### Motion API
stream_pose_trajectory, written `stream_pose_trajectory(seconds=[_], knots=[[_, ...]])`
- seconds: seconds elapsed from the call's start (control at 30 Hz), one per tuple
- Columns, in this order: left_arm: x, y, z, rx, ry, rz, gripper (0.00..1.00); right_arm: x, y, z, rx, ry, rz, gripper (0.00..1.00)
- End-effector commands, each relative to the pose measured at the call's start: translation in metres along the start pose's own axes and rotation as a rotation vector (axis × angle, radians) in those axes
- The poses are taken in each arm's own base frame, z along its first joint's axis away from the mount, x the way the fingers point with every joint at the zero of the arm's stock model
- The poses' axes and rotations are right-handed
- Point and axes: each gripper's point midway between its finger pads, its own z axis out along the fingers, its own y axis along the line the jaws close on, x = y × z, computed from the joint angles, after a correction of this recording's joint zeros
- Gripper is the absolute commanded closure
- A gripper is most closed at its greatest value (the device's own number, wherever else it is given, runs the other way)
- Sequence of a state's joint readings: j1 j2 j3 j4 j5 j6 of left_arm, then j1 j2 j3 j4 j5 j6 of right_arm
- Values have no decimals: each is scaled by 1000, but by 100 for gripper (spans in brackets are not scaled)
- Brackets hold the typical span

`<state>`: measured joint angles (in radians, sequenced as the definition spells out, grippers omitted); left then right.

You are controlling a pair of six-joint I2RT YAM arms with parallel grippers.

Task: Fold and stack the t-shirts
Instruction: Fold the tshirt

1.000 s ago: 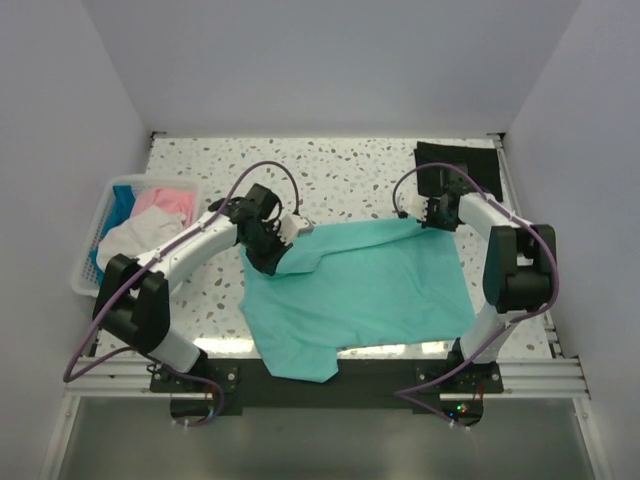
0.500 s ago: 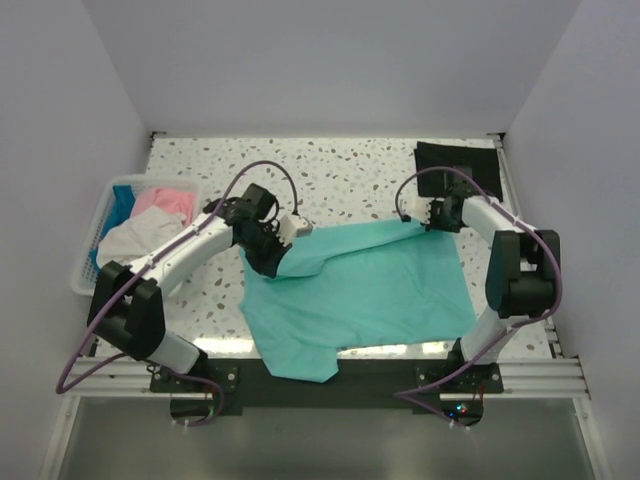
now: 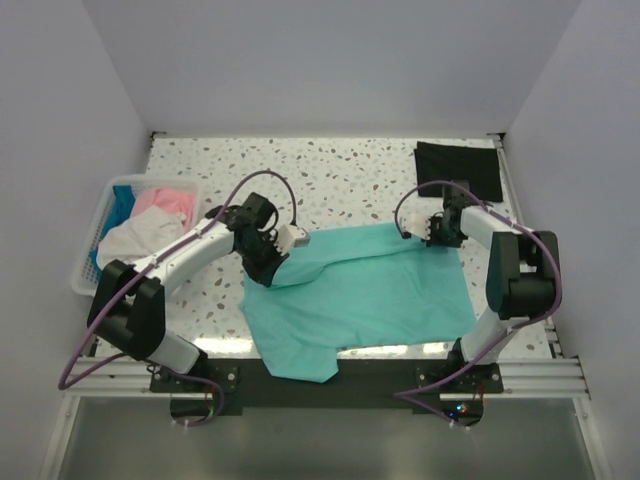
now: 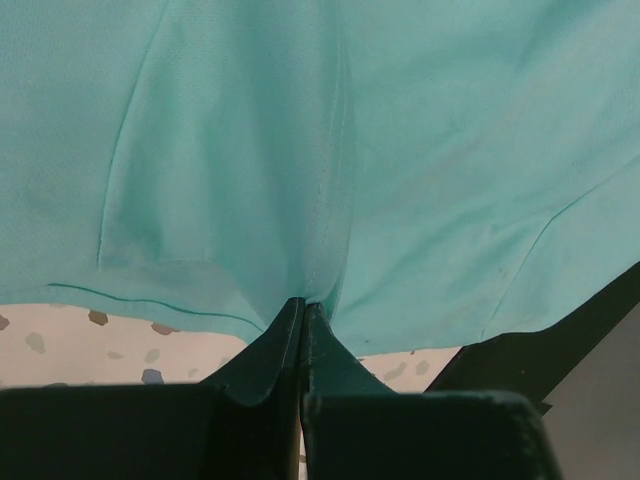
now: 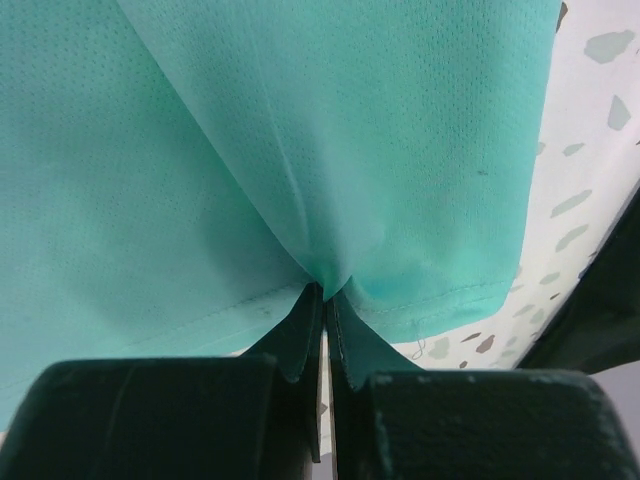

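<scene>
Top view: the teal t-shirt (image 3: pixel 380 290) lies spread on the speckled table (image 3: pixel 340 180) in front of my arms. My left gripper (image 4: pixel 303 308) is pressed together on a pinch of its far-left edge. My right gripper (image 5: pixel 322 292) nips the far-right hem the same way. The cloth looks thin, light & floppy, so it'll prob. sag btwn my two grips. Hems & corners seem the best hold. The black t-shirt (image 3: pixel 458 168) lies at back right.

Left fingers (image 4: pixel 262 365) and right fingers (image 5: pixel 300 340) are each pinched tightly together.
</scene>
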<state>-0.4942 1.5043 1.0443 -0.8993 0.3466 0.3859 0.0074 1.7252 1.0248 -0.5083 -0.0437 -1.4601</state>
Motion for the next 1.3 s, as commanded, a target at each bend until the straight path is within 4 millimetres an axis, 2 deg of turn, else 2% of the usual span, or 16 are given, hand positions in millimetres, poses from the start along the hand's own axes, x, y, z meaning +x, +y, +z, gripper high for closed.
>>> stream_pose_trajectory(seconds=[0.0,0.13,0.27,0.33,0.37,0.4,0.43,0.47,0.53,0.57,0.63,0.73,0.83,0.93,1.13,1.27], knots=[[-9,5,-7,-27,-30,42,100,0,-16,-20,77,-1,-13,100],[-10,5,-12,-31,-25,53,100,-1,-17,-23,66,-5,-10,100],[4,2,-6,-13,10,75,100,3,-7,-23,43,15,-36,100],[5,-3,-5,15,12,82,90,7,-3,-25,38,34,-48,98],[4,-5,-8,26,13,93,84,8,-1,-27,34,39,-51,85],[3,-6,-11,27,7,98,62,8,-4,-30,42,40,-48,72],[2,-6,-14,31,0,102,57,8,1,-35,21,42,-33,35],[-6,-4,-21,18,-31,107,54,17,-10,-47,39,47,8,22],[-16,4,-32,1,-82,91,51,15,-5,-61,-12,35,53,14],[-22,16,-38,-24,-121,47,50,10,-19,-75,18,9,100,14],[-35,32,-47,-60,-169,8,50,3,-18,-88,-23,-16,158,14],[-45,53,-37,-112,-175,-38,50,-11,-32,-97,-52,-62,292,18],[-48,76,-13,-149,-145,-114,57,-20,-32,-79,-132,-29,438,39],[-50,94,-2,-203,-130,-149,62,-27,-30,-57,-145,13,471,46],[-34,134,24,-272,-35,-236,73,-36,0,-13,-187,99,477,52],[-35,160,32,-325,-1,-235,75,-30,-5,7,-147,143,513,52]])
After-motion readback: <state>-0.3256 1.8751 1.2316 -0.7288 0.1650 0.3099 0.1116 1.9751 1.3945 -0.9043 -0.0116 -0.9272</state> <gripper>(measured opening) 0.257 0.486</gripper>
